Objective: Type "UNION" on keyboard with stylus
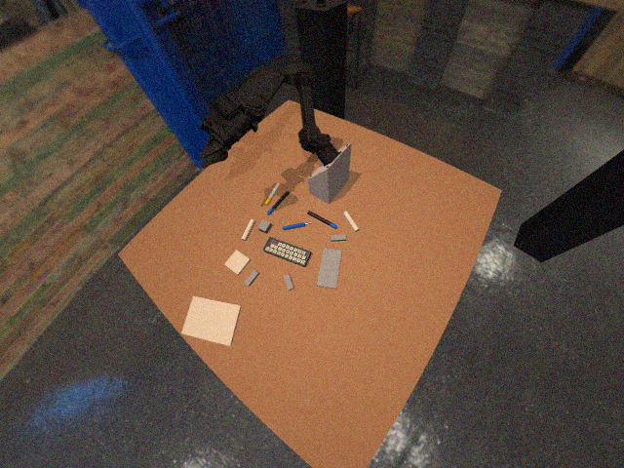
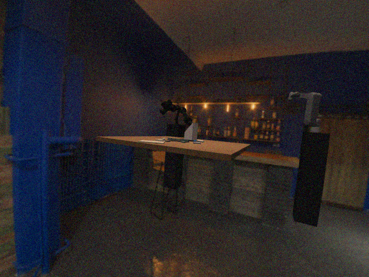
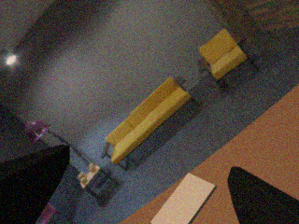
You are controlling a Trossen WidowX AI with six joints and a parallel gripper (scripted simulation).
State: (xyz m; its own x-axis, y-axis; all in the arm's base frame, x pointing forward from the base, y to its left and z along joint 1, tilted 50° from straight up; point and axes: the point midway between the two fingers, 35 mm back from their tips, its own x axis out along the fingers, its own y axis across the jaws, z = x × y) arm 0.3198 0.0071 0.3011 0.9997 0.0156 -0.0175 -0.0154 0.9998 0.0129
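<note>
My gripper (image 1: 213, 149) (image 3: 149, 164) is open and empty, raised above the desk's left back edge in the top view, well away from the keyboard. Its two dark fingers stand wide apart in the wrist view. A blue stylus (image 1: 293, 226) with a thin pale tip lies flat on the desk, just behind the keyboard. The small dark keyboard (image 1: 288, 252) with pale keys lies near the middle of the desk. Its letters are too small to read. The wrist view shows neither stylus nor keyboard.
Black-and-blue pens (image 1: 278, 203) (image 1: 322, 219), a white-and-yellow pen (image 1: 272, 193) and white sticks (image 1: 248, 229) (image 1: 351, 220) lie around the stylus. A grey upright panel (image 1: 334, 175) stands behind. Grey blocks, a grey slab (image 1: 330, 267) and cream pads (image 1: 236, 261) (image 1: 212, 321) (image 3: 184, 201) lie around the keyboard.
</note>
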